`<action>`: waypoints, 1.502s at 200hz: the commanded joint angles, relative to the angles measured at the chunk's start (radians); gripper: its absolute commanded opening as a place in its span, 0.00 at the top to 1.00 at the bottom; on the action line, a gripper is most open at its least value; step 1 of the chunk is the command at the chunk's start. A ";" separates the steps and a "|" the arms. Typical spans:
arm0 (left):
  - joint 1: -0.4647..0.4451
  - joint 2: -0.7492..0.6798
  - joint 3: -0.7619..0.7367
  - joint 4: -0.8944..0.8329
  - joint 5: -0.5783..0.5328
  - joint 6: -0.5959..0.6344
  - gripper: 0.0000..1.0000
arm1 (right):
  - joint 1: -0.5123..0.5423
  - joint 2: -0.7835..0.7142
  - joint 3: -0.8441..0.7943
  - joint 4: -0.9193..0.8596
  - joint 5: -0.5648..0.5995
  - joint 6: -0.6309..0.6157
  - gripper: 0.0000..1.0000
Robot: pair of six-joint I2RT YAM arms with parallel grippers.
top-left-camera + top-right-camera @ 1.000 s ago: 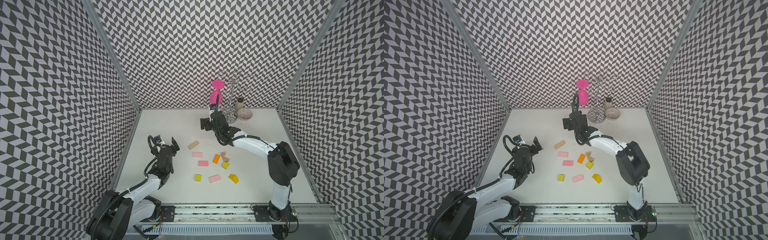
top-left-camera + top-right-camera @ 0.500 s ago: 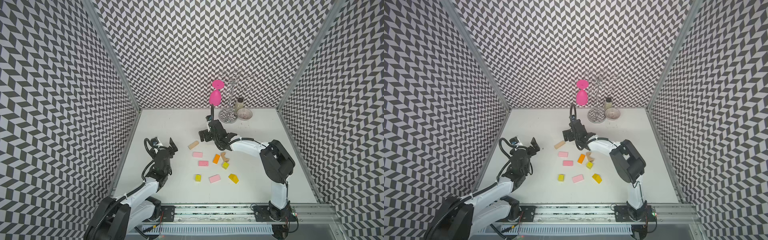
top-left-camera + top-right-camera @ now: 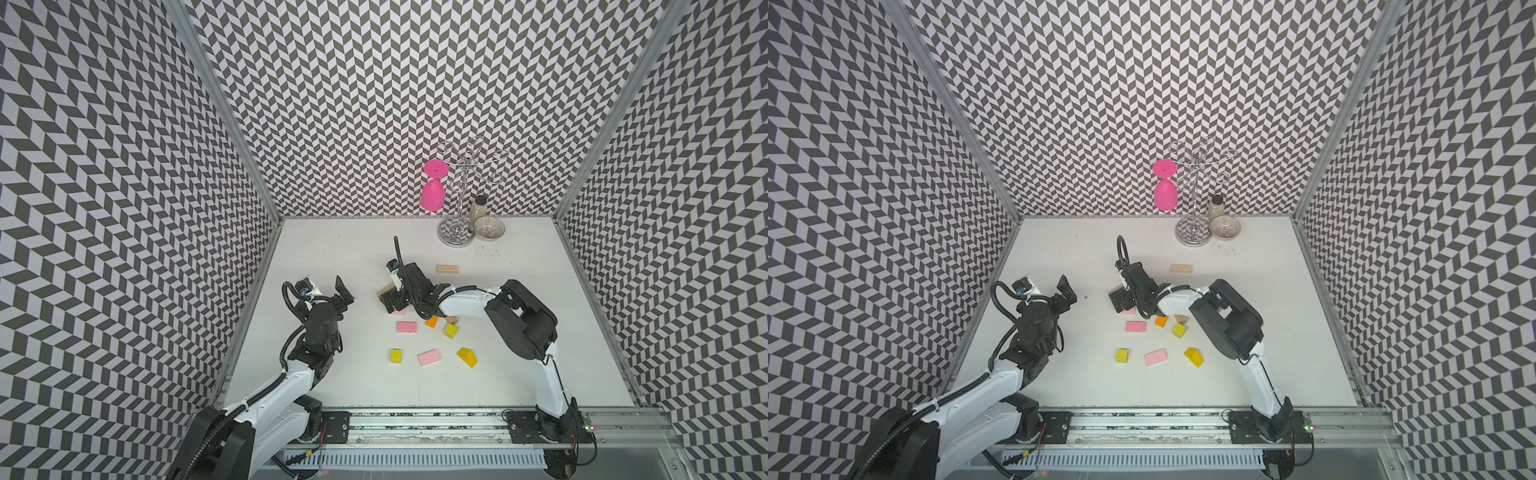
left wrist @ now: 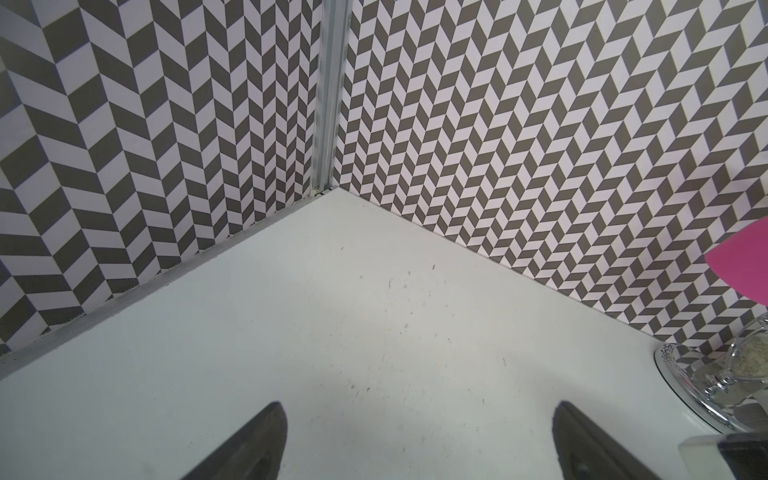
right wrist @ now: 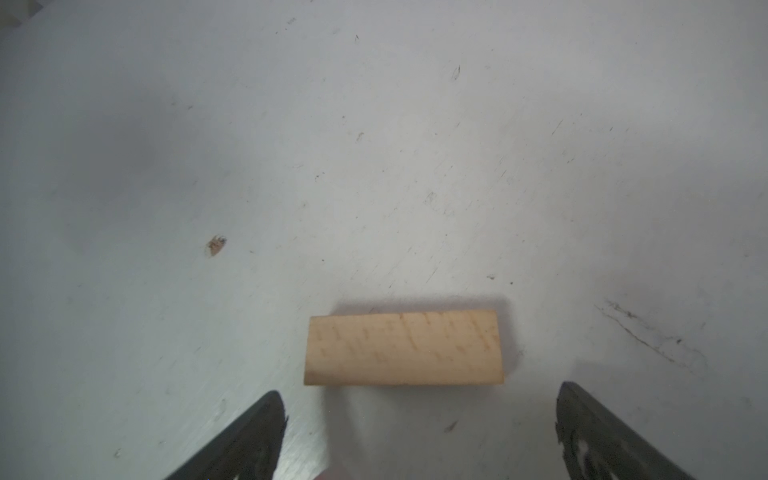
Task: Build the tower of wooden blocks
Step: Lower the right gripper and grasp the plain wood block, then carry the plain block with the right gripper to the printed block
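Observation:
The wood blocks lie loose on the white table; no tower is in view. My right gripper is open and low over a tan bar. In the right wrist view this bar lies just ahead of the gripper, touching neither finger. Another tan bar sits further back. Pink bars, an orange bar, a tan arch, yellow cubes and the yellow roof piece lie nearer the front. My left gripper is open and empty at the left.
At the back right stand a chrome wire stand, a magenta goblet, a small jar and a bowl. Patterned walls enclose three sides. A rail runs along the front.
My right gripper has come forward and down from near the goblet to the tan bar at the left of the blocks. The rear tan bar is now uncovered. The left gripper barely moved.

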 commanded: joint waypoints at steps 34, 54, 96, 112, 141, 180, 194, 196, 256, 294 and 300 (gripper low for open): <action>0.002 -0.002 -0.006 -0.018 -0.008 -0.016 0.00 | 0.012 0.068 0.089 0.002 0.042 -0.039 0.01; 0.002 -0.002 -0.007 -0.017 -0.004 -0.015 0.00 | 0.016 0.085 0.100 -0.017 0.080 -0.045 0.02; 0.002 -0.006 -0.008 -0.015 0.005 -0.011 0.00 | 0.045 0.099 0.103 -0.020 0.093 -0.032 0.04; 0.002 -0.009 -0.010 -0.014 0.007 -0.010 0.00 | 0.057 0.115 0.121 -0.033 0.118 -0.015 0.06; 0.002 -0.011 -0.013 -0.013 0.009 -0.011 0.00 | 0.059 0.138 0.147 -0.056 0.200 0.036 0.10; 0.000 -0.011 -0.013 -0.013 0.010 -0.011 0.00 | 0.059 0.130 0.145 -0.060 0.259 0.078 0.19; 0.000 -0.012 -0.013 -0.013 0.011 -0.011 0.00 | 0.059 0.117 0.129 -0.051 0.274 0.088 0.22; 0.000 -0.012 -0.013 -0.013 0.012 -0.010 0.00 | 0.059 0.114 0.126 -0.049 0.278 0.089 0.23; 0.000 -0.015 -0.015 -0.013 0.014 -0.009 0.00 | 0.022 -0.015 -0.032 0.043 0.335 0.159 0.41; 0.000 -0.017 -0.015 -0.013 0.014 -0.009 0.00 | -0.032 -0.120 -0.171 0.121 0.389 0.228 0.46; 0.000 -0.017 -0.015 -0.013 0.015 -0.009 0.00 | -0.040 -0.133 -0.189 0.129 0.395 0.239 0.48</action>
